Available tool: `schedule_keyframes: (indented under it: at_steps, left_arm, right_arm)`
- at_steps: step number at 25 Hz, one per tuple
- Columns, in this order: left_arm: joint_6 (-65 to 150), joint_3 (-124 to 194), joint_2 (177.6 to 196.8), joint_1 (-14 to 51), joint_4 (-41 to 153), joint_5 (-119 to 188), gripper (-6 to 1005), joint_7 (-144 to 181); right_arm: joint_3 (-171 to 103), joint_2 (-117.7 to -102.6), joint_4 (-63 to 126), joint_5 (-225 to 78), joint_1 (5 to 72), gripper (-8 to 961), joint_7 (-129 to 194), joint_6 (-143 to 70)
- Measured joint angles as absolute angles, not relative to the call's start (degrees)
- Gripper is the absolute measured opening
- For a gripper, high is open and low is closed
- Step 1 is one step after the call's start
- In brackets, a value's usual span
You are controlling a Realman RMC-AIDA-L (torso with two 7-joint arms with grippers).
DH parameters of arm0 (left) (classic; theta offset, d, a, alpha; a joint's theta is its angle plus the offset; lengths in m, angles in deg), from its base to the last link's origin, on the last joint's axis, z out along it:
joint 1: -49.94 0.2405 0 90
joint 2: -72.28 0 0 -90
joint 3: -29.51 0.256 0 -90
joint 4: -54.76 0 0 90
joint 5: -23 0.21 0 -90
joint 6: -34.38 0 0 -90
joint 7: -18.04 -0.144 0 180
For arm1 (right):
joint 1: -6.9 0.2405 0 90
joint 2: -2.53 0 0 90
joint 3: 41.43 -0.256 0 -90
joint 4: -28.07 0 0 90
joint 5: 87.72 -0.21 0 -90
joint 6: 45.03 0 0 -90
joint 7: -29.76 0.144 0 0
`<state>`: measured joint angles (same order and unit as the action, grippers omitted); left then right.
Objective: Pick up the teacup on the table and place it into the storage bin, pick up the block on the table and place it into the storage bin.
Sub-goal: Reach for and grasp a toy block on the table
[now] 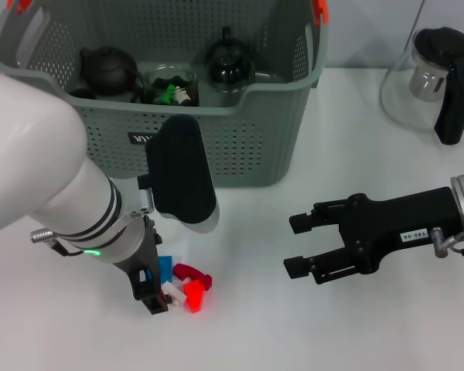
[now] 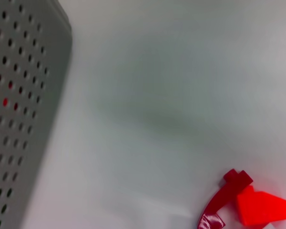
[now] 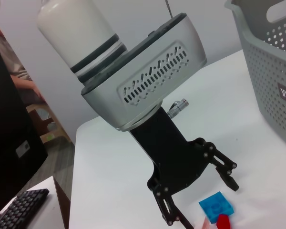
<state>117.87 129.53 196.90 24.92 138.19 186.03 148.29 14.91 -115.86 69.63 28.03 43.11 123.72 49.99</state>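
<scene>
Left gripper [image 1: 161, 297], fingers spread wide, stood over a cluster of small blocks on the white table [image 1: 294, 332]: a blue block [image 1: 165, 268], a white piece [image 1: 172, 291], a red arch [image 1: 192, 273] and a bright red block [image 1: 194, 294]. Right wrist view alone showed those fingers apart, with the blue block just beside one tip. Left wrist view showed only the two red pieces and a basket wall. Right gripper [image 1: 301, 244] hovered open, well apart. Storage bin [image 1: 240, 147] held two dark teapots [image 1: 107, 69] and a glass teacup [image 1: 170, 83]. Glass jug [image 1: 437, 73] stood right of the bin.
</scene>
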Motion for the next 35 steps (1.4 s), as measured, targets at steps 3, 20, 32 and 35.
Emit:
schedule_keyframes:
  at_steps: [3,20,32,35]
  left_arm:
    - [118.1,129.6,196.90,24.7,138.2,186.1,858,148.3]
    - [118.7,128.5,196.49,23.2,135.4,186.6,820,147.9]
    - [119.1,128.3,196.54,21.5,134.7,186.6,610,144.7]
    - [119.2,128.3,196.53,21.0,134.5,186.5,609,143.7]
  right_arm:
    - [14.9,-115.87,69.6,28.0,43.1,865,123.7,50.0]
    - [14.9,-115.87,69.6,28.0,43.1,865,123.6,49.9]
    - [14.9,-115.86,69.6,28.2,43.1,865,123.6,50.1]
    - [14.9,-115.86,69.6,28.2,43.0,865,123.6,50.2]
